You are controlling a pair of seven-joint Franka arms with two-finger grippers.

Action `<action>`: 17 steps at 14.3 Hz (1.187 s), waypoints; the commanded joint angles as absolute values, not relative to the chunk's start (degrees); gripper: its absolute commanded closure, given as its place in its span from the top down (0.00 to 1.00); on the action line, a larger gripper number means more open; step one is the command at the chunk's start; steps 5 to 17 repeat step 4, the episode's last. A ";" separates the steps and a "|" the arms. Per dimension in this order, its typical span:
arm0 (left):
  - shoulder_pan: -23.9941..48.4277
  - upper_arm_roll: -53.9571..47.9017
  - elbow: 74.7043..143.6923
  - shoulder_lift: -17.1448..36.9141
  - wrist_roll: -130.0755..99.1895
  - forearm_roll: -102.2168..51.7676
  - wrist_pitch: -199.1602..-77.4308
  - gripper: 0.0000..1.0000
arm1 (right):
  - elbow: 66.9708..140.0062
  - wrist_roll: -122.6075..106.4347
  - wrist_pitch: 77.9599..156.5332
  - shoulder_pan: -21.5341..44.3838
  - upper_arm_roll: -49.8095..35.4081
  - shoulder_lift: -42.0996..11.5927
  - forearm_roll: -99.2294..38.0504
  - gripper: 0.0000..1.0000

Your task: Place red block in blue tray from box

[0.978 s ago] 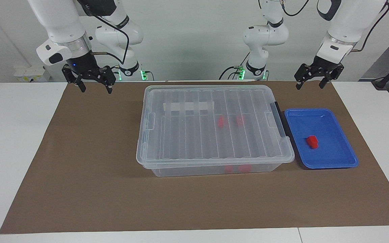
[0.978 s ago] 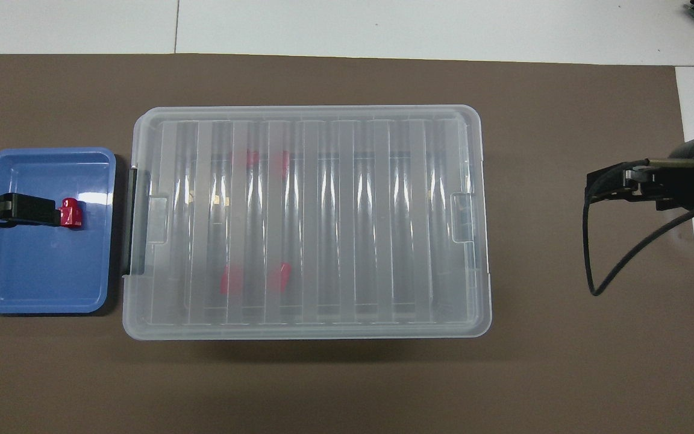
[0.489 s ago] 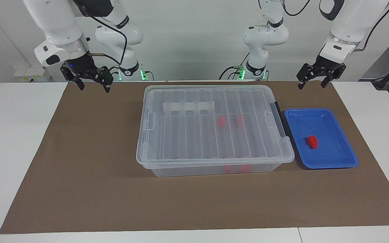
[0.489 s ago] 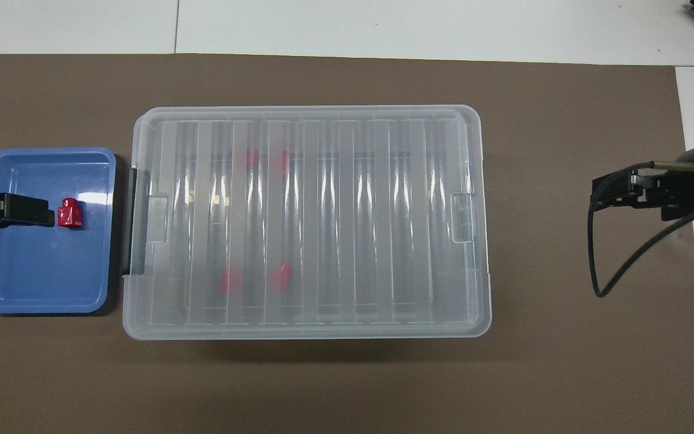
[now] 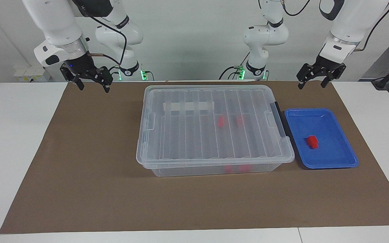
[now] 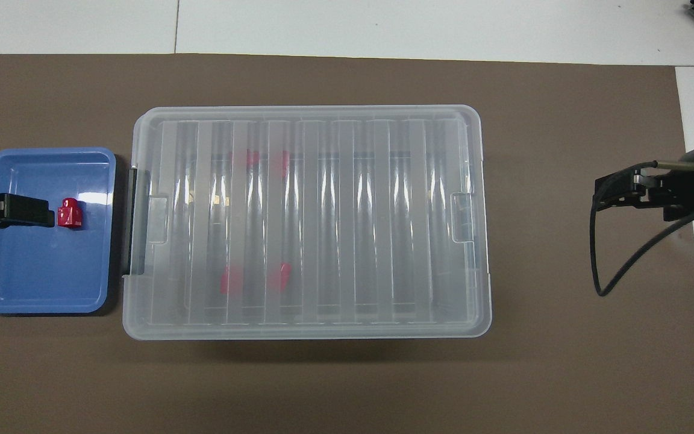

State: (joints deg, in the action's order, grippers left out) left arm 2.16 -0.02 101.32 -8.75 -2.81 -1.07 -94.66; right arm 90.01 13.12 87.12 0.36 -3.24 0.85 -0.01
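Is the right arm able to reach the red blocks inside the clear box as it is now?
Probably not. The ribbed lid lies shut on the box, covering the red blocks inside. The right gripper hangs open in the air over the brown mat, apart from the box.

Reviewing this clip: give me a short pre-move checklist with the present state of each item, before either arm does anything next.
1. Red block lying inside the blue tray: ok.
2. Left gripper open, empty, raised clear of the tray: ok.
3. Right gripper open, empty, raised over the brown mat toward the right arm's end: ok.
4. Lid seated on the box: ok if finished; not ok for another pick.
5. More red blocks inside the box: ok, visible through the plastic.
6. Black clip handle latched: cannot tell.
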 commanded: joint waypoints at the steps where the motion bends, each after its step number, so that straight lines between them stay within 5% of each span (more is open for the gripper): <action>1: 1.93 -0.09 101.16 -9.32 -3.16 -1.49 -93.52 1.00 | 91.58 13.97 87.36 -0.88 -3.69 2.20 -0.88 1.00; 17: 1.93 -0.09 101.16 -9.32 -3.16 -1.49 -93.52 1.00 | 91.58 13.71 87.45 -1.14 -3.69 2.20 -1.05 1.00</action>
